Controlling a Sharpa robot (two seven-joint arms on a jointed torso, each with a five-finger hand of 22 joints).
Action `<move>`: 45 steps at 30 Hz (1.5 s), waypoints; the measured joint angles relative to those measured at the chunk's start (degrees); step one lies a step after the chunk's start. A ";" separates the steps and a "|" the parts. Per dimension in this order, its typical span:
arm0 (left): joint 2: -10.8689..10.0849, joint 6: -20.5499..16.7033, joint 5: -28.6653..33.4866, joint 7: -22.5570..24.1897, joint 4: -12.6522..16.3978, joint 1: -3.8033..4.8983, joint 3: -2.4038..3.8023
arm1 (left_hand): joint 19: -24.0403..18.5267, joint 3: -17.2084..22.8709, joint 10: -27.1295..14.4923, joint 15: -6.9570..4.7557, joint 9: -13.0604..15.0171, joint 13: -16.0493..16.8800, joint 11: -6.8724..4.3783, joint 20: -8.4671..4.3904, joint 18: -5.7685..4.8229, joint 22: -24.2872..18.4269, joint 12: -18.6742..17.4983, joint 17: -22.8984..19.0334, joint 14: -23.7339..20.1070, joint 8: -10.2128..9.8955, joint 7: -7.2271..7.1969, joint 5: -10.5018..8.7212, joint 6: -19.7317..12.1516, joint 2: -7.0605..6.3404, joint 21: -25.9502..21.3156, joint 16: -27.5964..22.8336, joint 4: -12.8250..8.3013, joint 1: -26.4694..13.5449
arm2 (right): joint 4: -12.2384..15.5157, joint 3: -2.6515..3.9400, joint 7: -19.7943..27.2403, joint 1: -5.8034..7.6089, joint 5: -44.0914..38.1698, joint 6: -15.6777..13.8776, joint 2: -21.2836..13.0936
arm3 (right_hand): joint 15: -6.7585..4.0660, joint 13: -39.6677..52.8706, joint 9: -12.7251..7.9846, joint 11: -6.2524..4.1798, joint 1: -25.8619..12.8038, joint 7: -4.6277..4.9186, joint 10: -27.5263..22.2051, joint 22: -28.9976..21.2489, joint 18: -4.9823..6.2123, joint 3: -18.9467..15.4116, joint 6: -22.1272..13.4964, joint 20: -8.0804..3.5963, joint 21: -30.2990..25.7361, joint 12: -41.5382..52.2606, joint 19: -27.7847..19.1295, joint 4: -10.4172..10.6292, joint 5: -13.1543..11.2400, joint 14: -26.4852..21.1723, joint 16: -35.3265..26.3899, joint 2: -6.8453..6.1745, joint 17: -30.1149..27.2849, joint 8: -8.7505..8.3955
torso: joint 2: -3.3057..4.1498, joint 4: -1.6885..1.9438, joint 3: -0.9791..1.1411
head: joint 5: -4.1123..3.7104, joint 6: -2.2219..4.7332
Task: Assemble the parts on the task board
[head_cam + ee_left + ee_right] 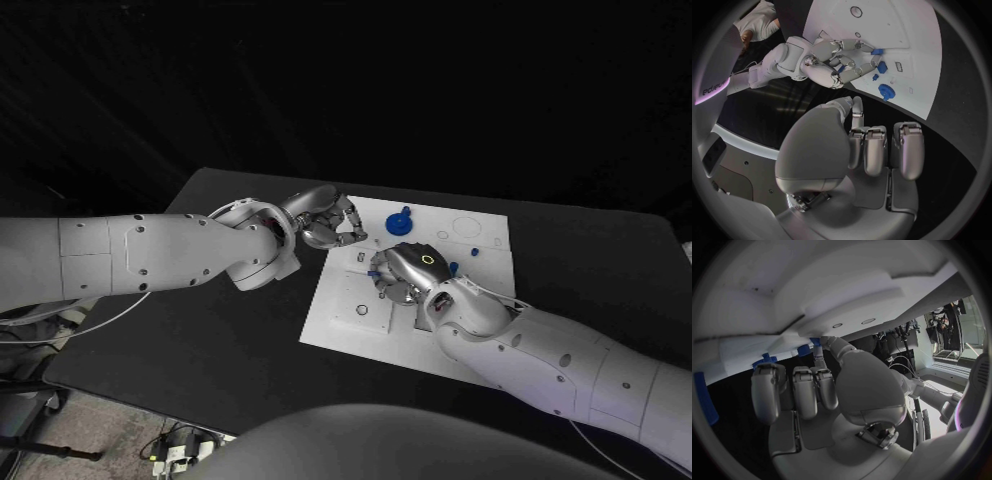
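The white task board (346, 325) lies in the middle of the black table. My right hand (411, 268) is low over the board's middle, palm down. Its thumb and a fingertip meet on a small blue part (877, 51) standing at the board; that same part (806, 349) shows just past its curled fingers. Two more small blue parts (882, 67) sit close by its other fingertips. A round blue toothed part (398, 221) lies near the board's far edge. My left hand (326, 222) hovers at the board's far left corner, fingers (874, 150) curled in on nothing.
Round holes and outlined slots (466, 228) mark the board's far right part, and a small round fitting (362, 311) sits near its left edge. Another blue part (470, 250) lies right of my right hand. Black table (216, 340) surrounds the board.
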 measured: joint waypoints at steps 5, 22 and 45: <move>-0.07 0.01 -0.20 -0.01 0.00 0.00 0.00 | 0.00 -0.36 0.00 0.00 0.23 0.00 0.00 0.00 0.00 0.00 0.00 0.00 0.00 0.01 -0.11 -0.57 -0.70 -0.63 0.00 0.00 -0.44 0.77 | 0.53 -0.03 0.61 -0.08 1.26 -1.24 -0.83 | -0.40 0.00 1.63 -0.32 -0.47 -0.54 0.10 0.00 0.00 -0.34 0.52 -0.43 0.00 0.00 0.00 0.34 0.02 0.00 0.00 0.62 0.04 1.12 | 0.01 0.01 0.01 | 0.14 0.00; -0.26 0.01 -2.78 0.08 -0.67 -0.33 0.00 | 0.00 -0.36 0.00 0.00 0.29 0.00 0.00 0.00 0.00 0.00 0.00 -0.02 0.00 0.02 0.01 -0.69 -0.79 -0.86 0.00 0.00 -0.44 1.44 | 6.38 0.06 5.91 -0.13 20.29 -4.36 -4.99 | -0.81 0.00 3.24 -0.84 -1.26 -0.94 -0.02 0.00 -0.01 -1.15 0.69 -0.83 0.75 0.00 0.01 1.10 1.46 0.01 0.00 0.59 0.03 1.97 | 0.01 -0.02 0.00 | 0.34 0.00; -0.01 0.48 -3.39 -0.19 -1.07 -0.41 -0.01 | 0.00 -0.43 0.00 0.00 0.36 0.00 0.00 0.00 0.00 -0.01 0.00 -0.03 0.00 0.02 0.13 -0.89 -0.87 -0.88 0.00 0.00 -0.36 1.41 | 7.42 0.07 8.72 -0.12 35.33 2.94 -4.24 | -0.80 0.00 3.98 -1.03 -1.26 -1.19 0.19 0.00 -0.02 -1.37 0.72 -0.82 0.45 0.00 0.01 1.19 0.76 0.00 0.00 0.59 0.02 2.33 | -0.01 -0.01 0.01 | 0.87 0.00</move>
